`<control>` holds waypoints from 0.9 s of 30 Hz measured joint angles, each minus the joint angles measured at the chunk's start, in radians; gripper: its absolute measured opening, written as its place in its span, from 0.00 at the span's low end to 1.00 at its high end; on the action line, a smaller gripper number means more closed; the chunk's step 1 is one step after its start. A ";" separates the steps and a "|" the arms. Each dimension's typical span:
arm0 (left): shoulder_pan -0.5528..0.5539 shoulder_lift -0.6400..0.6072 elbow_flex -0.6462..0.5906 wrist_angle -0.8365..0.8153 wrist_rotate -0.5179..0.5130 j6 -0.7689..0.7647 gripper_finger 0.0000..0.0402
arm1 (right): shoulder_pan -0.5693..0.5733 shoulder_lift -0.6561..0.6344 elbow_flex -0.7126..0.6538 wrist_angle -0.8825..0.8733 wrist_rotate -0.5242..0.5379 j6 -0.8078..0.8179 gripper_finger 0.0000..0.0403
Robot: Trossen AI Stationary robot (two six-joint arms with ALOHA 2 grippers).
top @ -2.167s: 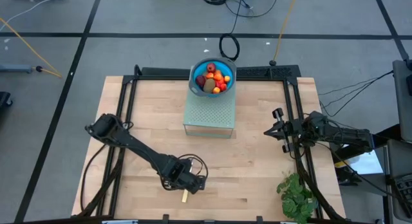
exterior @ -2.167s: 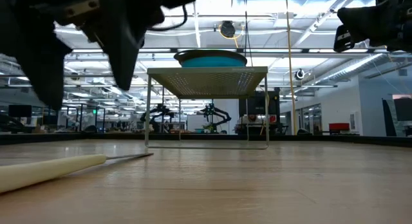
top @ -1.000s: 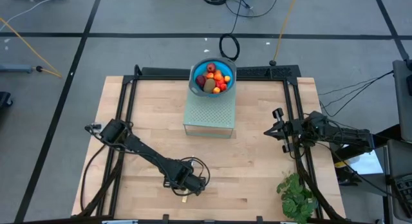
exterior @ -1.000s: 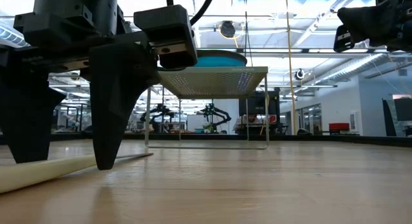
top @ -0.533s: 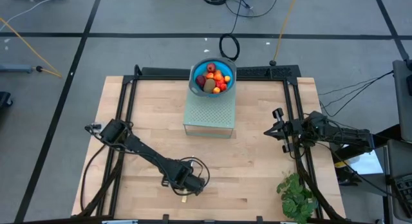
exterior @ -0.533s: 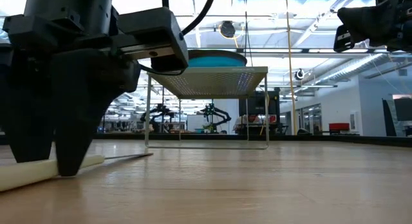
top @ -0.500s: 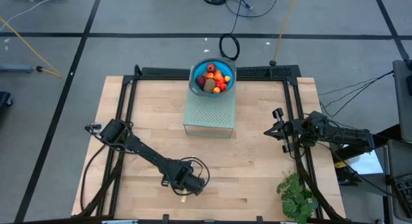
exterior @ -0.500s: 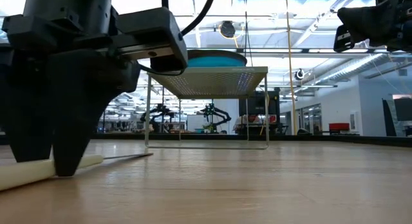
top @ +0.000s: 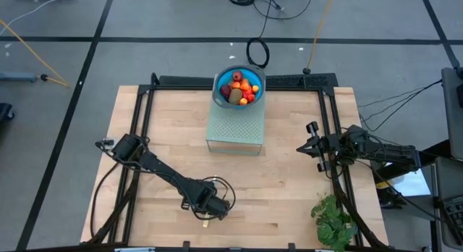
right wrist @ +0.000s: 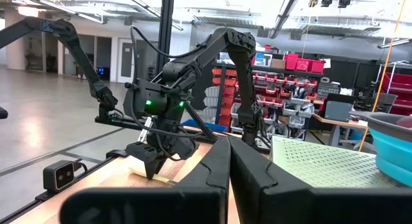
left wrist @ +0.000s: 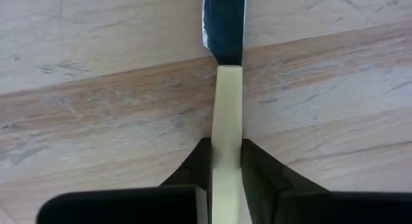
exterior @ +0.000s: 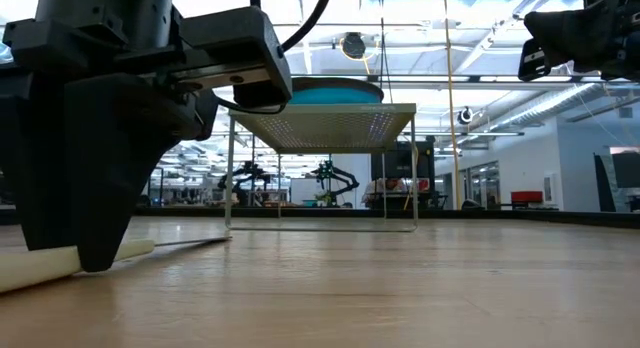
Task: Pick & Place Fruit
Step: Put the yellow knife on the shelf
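Fruit [top: 239, 86] sits piled in the blue bowl [top: 219, 95] on the perforated stand [top: 233, 129], untouched. Near the table's front edge, the left gripper [left wrist: 225, 161] has just clamped the knife's pale handle [left wrist: 224, 114]; the right gripper [top: 313, 146] waits, pressed together, at the right side.

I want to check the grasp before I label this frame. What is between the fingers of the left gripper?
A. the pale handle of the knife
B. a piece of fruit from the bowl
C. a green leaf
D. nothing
A: in the left wrist view the left gripper has both fingers pressed on the pale handle of the knife, which lies on the table.
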 joint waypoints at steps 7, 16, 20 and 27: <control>-0.001 -0.022 -0.002 0.001 -0.034 0.022 0.12 | 0.000 0.000 0.000 0.000 0.000 0.000 0.00; 0.000 -0.044 -0.002 0.021 -0.087 0.099 0.13 | 0.000 0.000 0.000 -0.002 0.000 0.000 0.00; -0.002 -0.045 -0.002 0.058 -0.090 0.192 0.13 | 0.000 0.000 0.000 -0.001 0.001 0.000 0.00; -0.003 -0.045 -0.001 0.266 -0.153 0.426 0.13 | 0.000 0.000 0.000 -0.001 0.000 0.000 0.00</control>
